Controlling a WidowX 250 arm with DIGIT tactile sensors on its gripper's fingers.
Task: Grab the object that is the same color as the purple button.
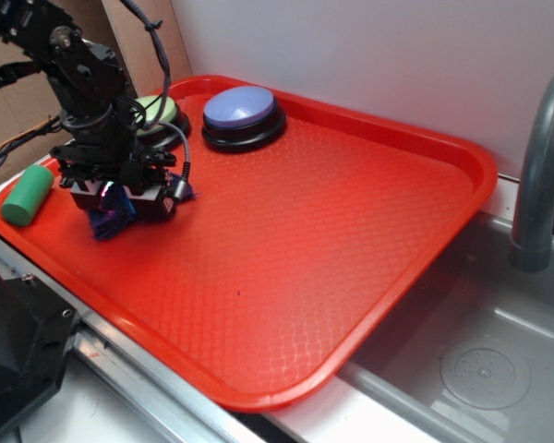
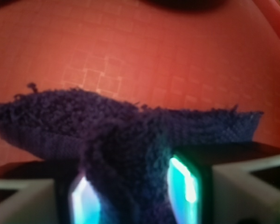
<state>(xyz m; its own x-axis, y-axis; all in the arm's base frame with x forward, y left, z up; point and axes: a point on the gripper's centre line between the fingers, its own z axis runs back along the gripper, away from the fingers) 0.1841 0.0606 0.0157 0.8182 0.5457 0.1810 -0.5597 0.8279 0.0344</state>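
Purple rag (image 2: 130,140) pinched between jaws

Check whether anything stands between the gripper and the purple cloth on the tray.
Nothing visible does. The gripper is already shut on the purple cloth: the wrist view shows the cloth bunched between its fingers. The green cylinder lies apart at the tray's edge.

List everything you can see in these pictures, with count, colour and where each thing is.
Tray: one, red, beside the sink.
Purple button: one, lavender top, black base, tray's far edge.
Green button: one, light green top, left of the purple one, partly hidden by the arm.
Cylinder: one, green, tray's left edge.
Cloth rag: one, dark purple-blue, pinched between the fingers.
Sink: one, grey metal, right.
Pipe: one, grey, over the sink.
Gripper: one, black, shut on the rag.
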